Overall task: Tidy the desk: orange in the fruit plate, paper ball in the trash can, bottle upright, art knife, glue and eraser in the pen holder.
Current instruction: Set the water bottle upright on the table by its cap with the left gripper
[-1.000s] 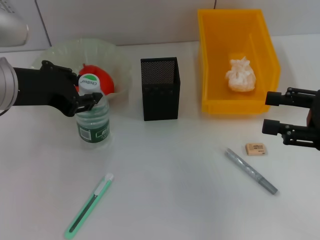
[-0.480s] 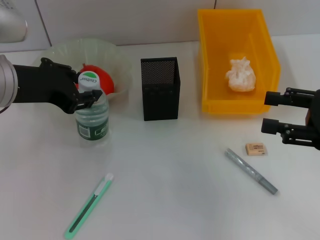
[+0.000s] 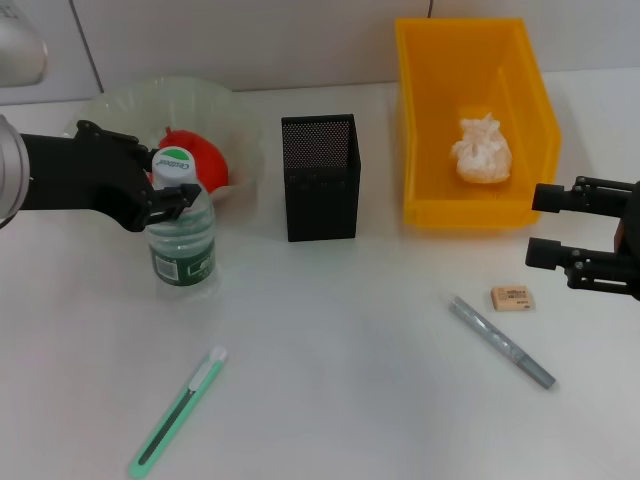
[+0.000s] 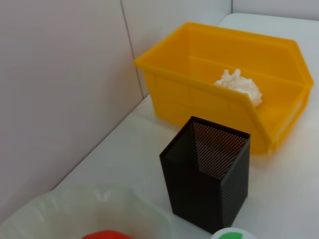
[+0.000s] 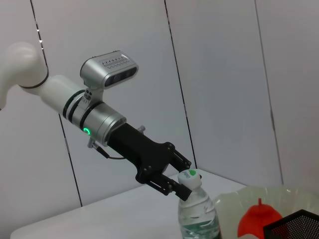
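- Left gripper (image 3: 172, 197) at left of the head view, fingers closed around the neck of the water bottle (image 3: 182, 232), just under its green-and-white cap.
- Bottle upright on the white desk (image 3: 350, 370), touching the front edge of the translucent fruit plate (image 3: 120, 105) at upper left.
- Orange (image 3: 200, 158) inside that plate, behind the bottle.
- Black mesh pen holder (image 3: 320, 177) at upper centre, standing alone.
- Crumpled paper ball (image 3: 480, 148) inside the yellow bin (image 3: 420, 120) at upper right.
- Right gripper (image 3: 545, 226) at right edge, jaws spread apart, holding nothing, just in front of the bin.
- Eraser (image 3: 512, 298) beside it, grey glue stick (image 3: 500, 341) lower right.
- Green art knife (image 3: 178, 410) lying at lower left.
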`<control>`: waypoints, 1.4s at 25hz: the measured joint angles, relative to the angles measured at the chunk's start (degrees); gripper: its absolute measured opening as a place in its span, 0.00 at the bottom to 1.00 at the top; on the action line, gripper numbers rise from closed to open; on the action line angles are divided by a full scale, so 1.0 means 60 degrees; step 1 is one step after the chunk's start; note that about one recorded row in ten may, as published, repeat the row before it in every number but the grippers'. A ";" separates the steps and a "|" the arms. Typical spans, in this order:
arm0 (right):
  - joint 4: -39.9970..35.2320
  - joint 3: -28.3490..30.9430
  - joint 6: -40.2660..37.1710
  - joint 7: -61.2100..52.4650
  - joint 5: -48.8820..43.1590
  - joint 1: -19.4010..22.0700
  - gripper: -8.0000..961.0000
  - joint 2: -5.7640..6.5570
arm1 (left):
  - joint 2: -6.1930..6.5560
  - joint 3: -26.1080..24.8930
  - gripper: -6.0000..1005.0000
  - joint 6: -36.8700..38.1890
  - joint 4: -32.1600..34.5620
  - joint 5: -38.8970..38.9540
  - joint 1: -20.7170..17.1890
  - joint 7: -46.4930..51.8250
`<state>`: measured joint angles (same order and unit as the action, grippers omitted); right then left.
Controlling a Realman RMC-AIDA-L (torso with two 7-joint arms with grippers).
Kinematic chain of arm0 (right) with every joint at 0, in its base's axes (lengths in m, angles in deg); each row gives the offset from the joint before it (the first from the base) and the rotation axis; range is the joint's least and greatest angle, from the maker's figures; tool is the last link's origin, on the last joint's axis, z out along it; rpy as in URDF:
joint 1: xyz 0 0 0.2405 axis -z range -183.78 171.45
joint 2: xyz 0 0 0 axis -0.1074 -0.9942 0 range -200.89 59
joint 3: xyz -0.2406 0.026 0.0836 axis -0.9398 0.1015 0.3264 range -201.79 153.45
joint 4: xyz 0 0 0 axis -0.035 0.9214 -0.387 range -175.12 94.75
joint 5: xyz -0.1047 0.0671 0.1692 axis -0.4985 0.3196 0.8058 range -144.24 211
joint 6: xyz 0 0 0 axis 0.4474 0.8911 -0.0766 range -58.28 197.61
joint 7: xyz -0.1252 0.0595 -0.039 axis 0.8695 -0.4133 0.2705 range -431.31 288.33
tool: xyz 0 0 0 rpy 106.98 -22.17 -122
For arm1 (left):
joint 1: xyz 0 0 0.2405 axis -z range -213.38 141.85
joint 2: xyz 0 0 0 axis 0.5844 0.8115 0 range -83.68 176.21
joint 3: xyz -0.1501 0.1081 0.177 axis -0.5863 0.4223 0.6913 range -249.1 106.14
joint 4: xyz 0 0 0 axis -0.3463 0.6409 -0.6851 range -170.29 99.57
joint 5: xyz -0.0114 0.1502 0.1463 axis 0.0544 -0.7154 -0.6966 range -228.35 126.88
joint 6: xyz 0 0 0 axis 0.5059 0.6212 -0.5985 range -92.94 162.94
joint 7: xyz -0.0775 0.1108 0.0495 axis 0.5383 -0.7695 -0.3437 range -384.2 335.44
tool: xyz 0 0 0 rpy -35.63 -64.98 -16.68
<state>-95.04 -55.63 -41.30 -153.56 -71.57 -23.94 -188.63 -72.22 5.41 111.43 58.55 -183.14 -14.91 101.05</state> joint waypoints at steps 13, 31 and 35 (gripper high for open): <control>-0.0026 -0.0045 0.0004 -0.0001 0.0000 -0.0051 0.67 -0.0017 | 0.0000 -0.0175 0.44 0.0092 0.0231 0.0011 -0.0213 0.0057; -0.0022 -0.0070 0.0008 0.0001 0.0001 -0.0070 0.67 -0.0030 | 0.0016 -0.0398 0.44 0.0217 0.0174 0.0007 -0.0273 0.0174; -0.0042 -0.0075 0.0007 0.0003 0.0002 -0.0075 0.67 -0.0041 | 0.0016 -0.0397 0.44 0.0246 0.0170 0.0007 -0.0277 0.0176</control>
<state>-95.29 -56.08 -41.25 -153.54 -71.56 -24.39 -188.87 -72.12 3.03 112.91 59.57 -183.10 -16.58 102.11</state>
